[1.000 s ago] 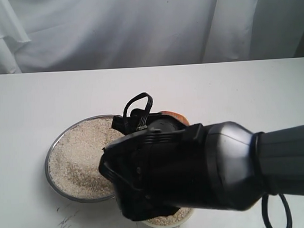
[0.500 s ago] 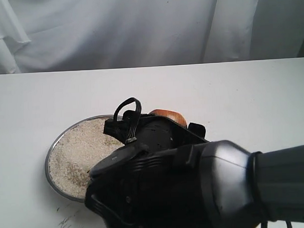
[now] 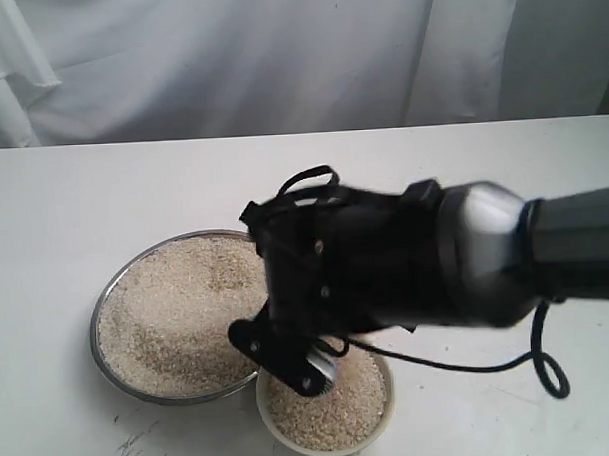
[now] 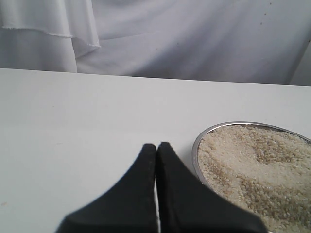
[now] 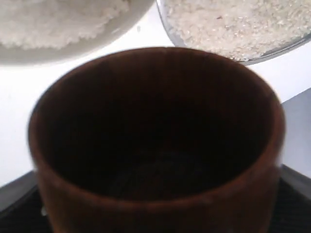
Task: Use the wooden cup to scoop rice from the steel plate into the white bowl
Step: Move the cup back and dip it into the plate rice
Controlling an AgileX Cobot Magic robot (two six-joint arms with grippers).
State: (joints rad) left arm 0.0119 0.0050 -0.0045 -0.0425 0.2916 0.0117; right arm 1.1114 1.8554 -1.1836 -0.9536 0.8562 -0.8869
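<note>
The steel plate holds a broad bed of rice; the white bowl just beside it is nearly full too. The right gripper clamps the wooden cup — dark inside — near the plate's rim. The left gripper sits beside the plate — jaws together.

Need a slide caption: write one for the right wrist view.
The wooden cup fills the frame, white bowl and steel plate of rice beyond.

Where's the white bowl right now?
Exterior view: the white bowl sits bottom centre, at the steel plate's lower right, partly under the right arm.
</note>
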